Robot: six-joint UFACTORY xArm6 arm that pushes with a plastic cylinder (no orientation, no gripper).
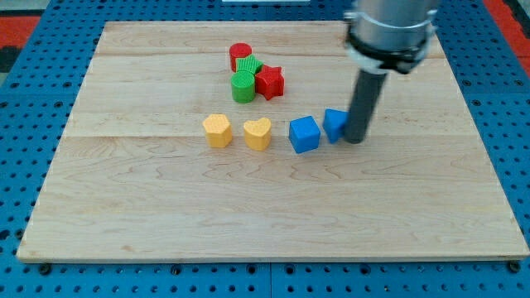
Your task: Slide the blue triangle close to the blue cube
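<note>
Nearest the view's bottom sits the blue cube (pixel 304 134), in a row with the yellow heart (pixel 257 133) and another yellow block (pixel 217 130). Just beside its right lies the blue triangle (pixel 334 124), partly hidden by my tip (pixel 354 139), which touches its right side, apparently to push leftward. No claw is fitted (rod only). Red and green blocks (pixel 252 74) cluster well apart.

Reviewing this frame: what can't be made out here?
- Blue triangle: its right part is hidden behind the rod, so its shape is unclear.
- My tip: whether it touches the triangle is unclear.
- Green blocks: bunched with the red blocks, shapes unclear.
- Arm: cut off by the view's top.
</note>
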